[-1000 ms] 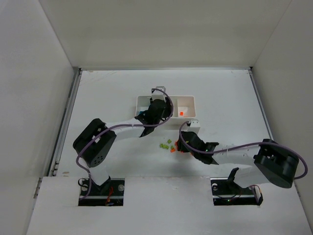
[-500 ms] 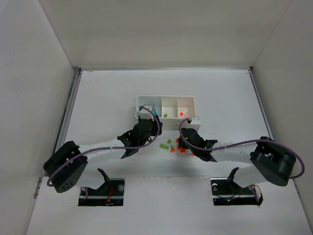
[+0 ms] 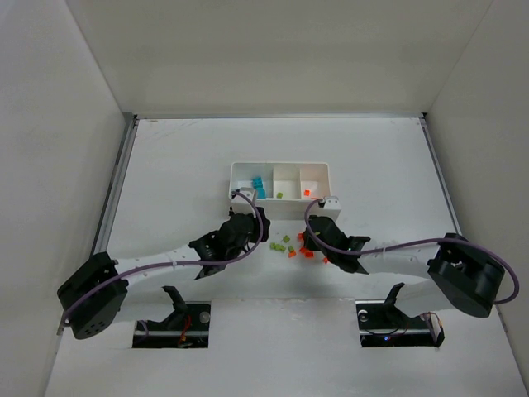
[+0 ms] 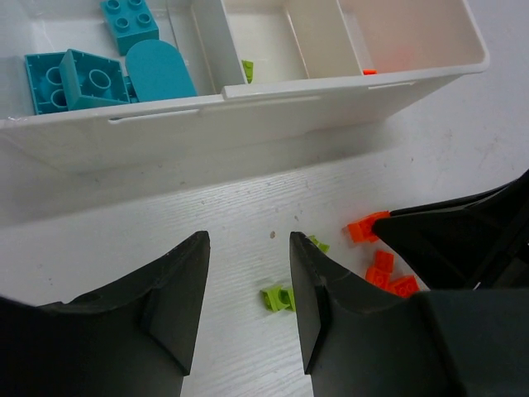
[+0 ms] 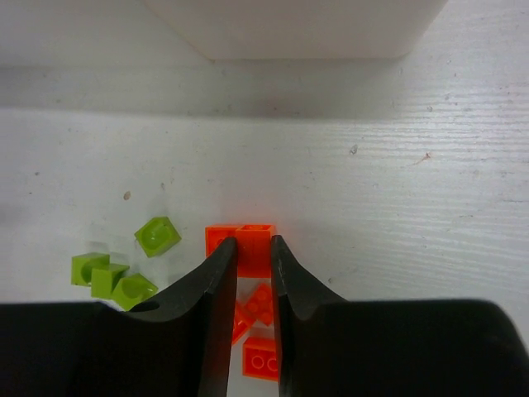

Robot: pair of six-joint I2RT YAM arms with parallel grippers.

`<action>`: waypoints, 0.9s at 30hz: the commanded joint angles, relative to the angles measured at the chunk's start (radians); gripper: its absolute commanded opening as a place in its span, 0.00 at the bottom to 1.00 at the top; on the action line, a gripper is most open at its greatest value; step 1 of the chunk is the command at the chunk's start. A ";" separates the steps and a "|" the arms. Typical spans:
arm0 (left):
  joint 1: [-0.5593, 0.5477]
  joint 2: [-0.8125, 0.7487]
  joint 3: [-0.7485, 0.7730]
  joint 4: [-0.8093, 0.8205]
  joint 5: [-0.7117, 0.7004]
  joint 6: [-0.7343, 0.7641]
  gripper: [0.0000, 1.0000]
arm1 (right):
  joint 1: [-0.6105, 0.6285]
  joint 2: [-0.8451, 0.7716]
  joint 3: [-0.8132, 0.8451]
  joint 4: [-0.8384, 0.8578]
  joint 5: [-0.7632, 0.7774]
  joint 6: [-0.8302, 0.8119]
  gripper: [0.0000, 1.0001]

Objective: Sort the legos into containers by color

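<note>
Two end effectors flank one loose pile of bricks. The left end effector (image 4: pixel 248 306), at 9 o'clock of the pile, stands spread and empty above the counter (image 5: pixel 413 190), probably parked there to leave the pile to the other arm.

The tray (image 4: pixel 248 107) sits at 12 o'clock of the pile. Teal bricks (image 4: pixel 78 78) occupy its left compartment, one green piece the middle, one orange piece the right. This fixes each colour's destination.

Green bricks (image 4: pixel 278 298) lie loose toward the pile's left.

The right end effector (image 5: pixel 252 260), at 3 o'clock, is pinching an orange brick (image 5: pixel 254 240) that rests on the counter.

Clearance: the tray's near wall blocks a level path, so a lift is judged necessary. Sideways room is tight. Open counter lies at 6 o'clock.
</note>
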 commanded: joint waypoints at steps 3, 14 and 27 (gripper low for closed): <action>-0.004 -0.035 -0.002 -0.009 -0.022 -0.011 0.40 | -0.006 -0.115 -0.004 -0.017 0.025 0.011 0.24; -0.075 -0.070 -0.017 -0.035 -0.025 -0.025 0.40 | -0.087 -0.279 0.094 -0.091 0.008 -0.102 0.24; -0.180 -0.085 -0.068 -0.072 -0.107 -0.051 0.40 | -0.308 -0.075 0.326 -0.022 -0.090 -0.259 0.26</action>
